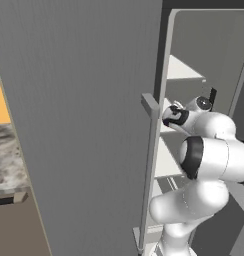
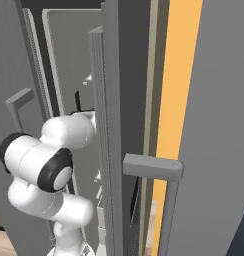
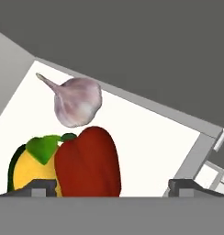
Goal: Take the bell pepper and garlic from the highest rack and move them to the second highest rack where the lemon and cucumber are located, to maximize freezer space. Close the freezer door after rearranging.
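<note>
In the hand view we see the hand (image 3: pixel 112 186) with its two dark fingertips (image 3: pixel 40 187) spread wide at the lower edge, nothing between them and nothing touched. Just beyond the tips, between them and toward the left tip, stands the red bell pepper (image 3: pixel 88 163). Directly left of the pepper and touching it in this view lies the lemon (image 3: pixel 33 167), yellow-orange with a green tip. A dark green curve (image 3: pixel 14 170) shows at the lemon's left edge; we cannot tell what it belongs to. Farther from the hand, above the pepper in this view, is the garlic (image 3: pixel 77 102), a pale pinkish bulb with its thin stem pointing to the upper left; we cannot tell whether it rests on the rack or is just clear of it. All these are over the same white rack (image 3: pixel 146 137), which ends at the grey inner wall of the freezer (image 3: pixel 141 50).

In the left base view, the arm (image 1: pixel 209 155) reaches past the open freezer door (image 1: pixel 84 125) and its bar handle (image 1: pixel 149 170) toward the white shelves (image 1: pixel 181 70).
</note>
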